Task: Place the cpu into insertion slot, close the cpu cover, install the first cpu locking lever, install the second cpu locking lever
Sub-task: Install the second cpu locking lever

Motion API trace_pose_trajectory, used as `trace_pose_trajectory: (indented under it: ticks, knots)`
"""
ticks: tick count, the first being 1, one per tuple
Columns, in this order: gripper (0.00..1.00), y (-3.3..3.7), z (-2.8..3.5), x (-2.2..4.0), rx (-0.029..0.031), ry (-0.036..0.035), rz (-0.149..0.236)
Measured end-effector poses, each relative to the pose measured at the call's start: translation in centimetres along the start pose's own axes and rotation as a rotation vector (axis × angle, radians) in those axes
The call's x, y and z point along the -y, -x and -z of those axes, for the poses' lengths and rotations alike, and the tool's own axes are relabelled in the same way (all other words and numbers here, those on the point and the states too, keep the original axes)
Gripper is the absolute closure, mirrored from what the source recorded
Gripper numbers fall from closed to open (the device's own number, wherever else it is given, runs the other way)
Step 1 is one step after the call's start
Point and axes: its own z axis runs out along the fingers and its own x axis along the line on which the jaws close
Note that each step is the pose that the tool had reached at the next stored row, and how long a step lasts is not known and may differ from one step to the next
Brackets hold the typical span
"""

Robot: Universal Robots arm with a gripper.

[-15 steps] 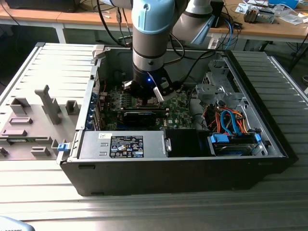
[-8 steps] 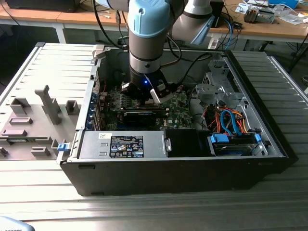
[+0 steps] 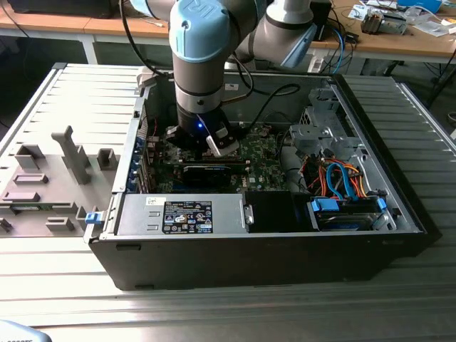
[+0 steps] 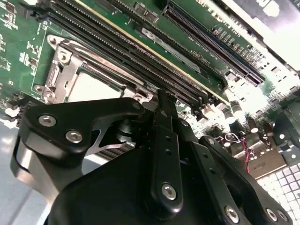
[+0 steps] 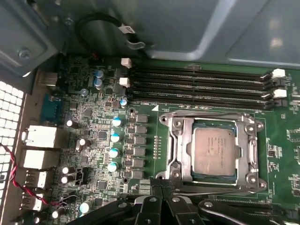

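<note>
No legible text; label on power-supply box too small to read.

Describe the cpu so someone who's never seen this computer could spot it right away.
Look inside the open computer case, at the green circuit board on its floor. Beside the row of long black memory slots sits a square socket with a silver metal frame, the cpu cover. The cpu is the flat, dull silver-grey square showing through that frame's window.

One cpu (several memory slots)
</note>
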Motion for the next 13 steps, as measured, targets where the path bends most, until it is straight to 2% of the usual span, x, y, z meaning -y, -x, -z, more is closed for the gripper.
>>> trace_pose_trajectory:
  ticks: [1,5,13]
  knots:
    - [0.89,0.01,-0.08,-0.08,-0.0031,0.0000,0.016]
    - [0.89,0.06,-0.35,-0.59,-0.0057,0.0004,0.029]
    - [0.89,0.05,-0.67,-0.56,-0.0071,0.0083,0.040]
